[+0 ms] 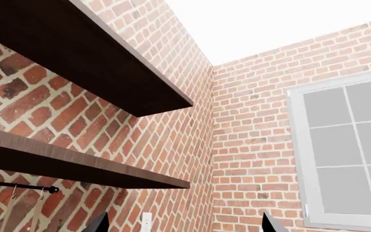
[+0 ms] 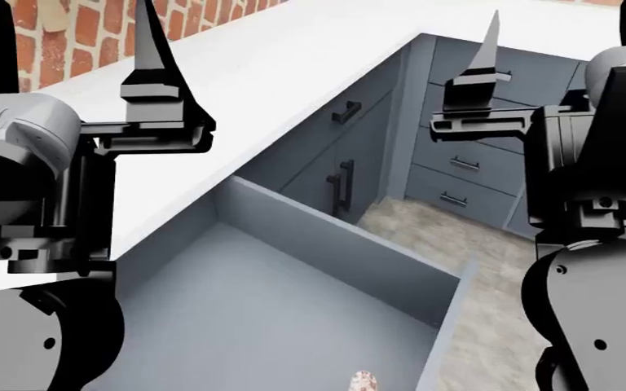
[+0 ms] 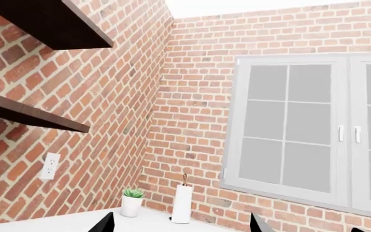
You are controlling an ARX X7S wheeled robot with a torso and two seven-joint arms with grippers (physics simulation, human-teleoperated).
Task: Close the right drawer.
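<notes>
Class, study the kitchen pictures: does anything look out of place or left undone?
Yes. The drawer under the counter stands pulled far out, its grey inside exposed. Both pincers, left and right, point upward, away from it.

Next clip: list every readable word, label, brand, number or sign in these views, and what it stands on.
None: no readable text shows in any view.
The open right drawer, the white countertop and the cabinet fronts are plain.
The brick walls, dark shelves, window, wall outlet, potted plant and paper towel roll bear no lettering.
A small speckled object in the drawer is too small to tell.
</notes>
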